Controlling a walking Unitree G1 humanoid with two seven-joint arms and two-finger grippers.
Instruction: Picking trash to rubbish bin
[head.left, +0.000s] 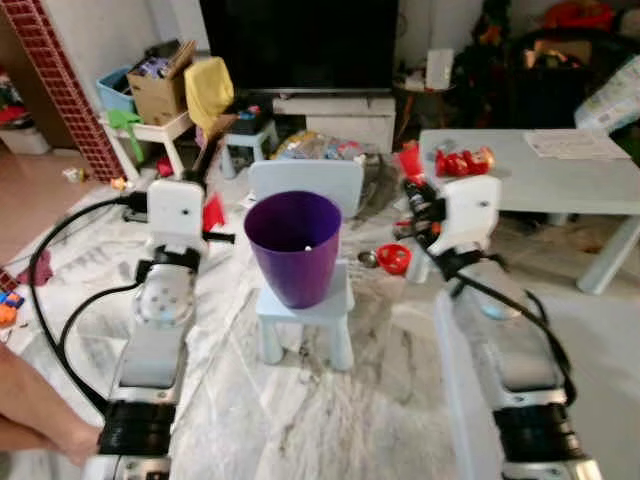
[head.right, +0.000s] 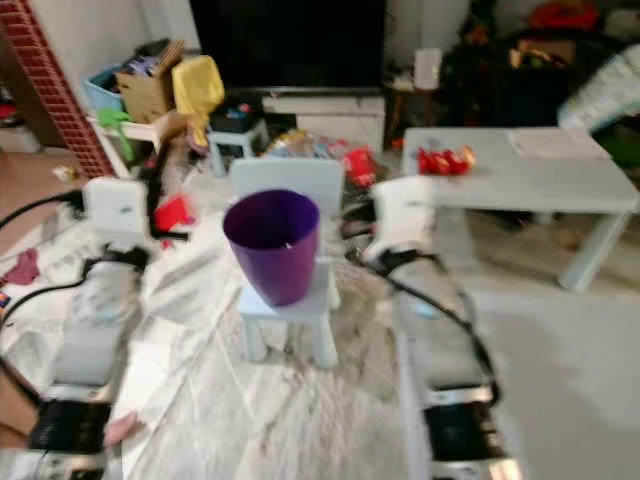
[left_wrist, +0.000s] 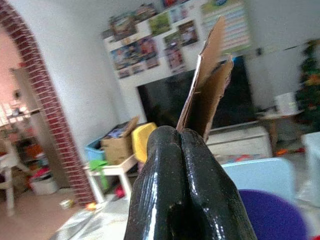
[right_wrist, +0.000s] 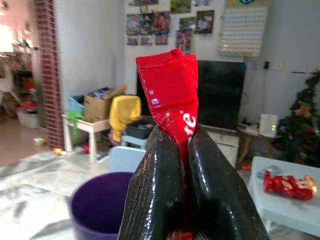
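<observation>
1. Purple bin (head.left: 294, 246) stands on a small pale chair (head.left: 304, 312).
2. Left gripper (left_wrist: 181, 145), left of the bin, pinches a folded cardboard scrap (left_wrist: 207, 92).
3. Right gripper (right_wrist: 181, 145), right of the bin, clamps a red wrapper (right_wrist: 172, 92).

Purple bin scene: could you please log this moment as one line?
left end effector: grips cardboard scrap | right end effector: grips red wrapper | purple bin: on stool

Grey table (head.left: 560, 185), black television (head.left: 300, 45) behind.
</observation>
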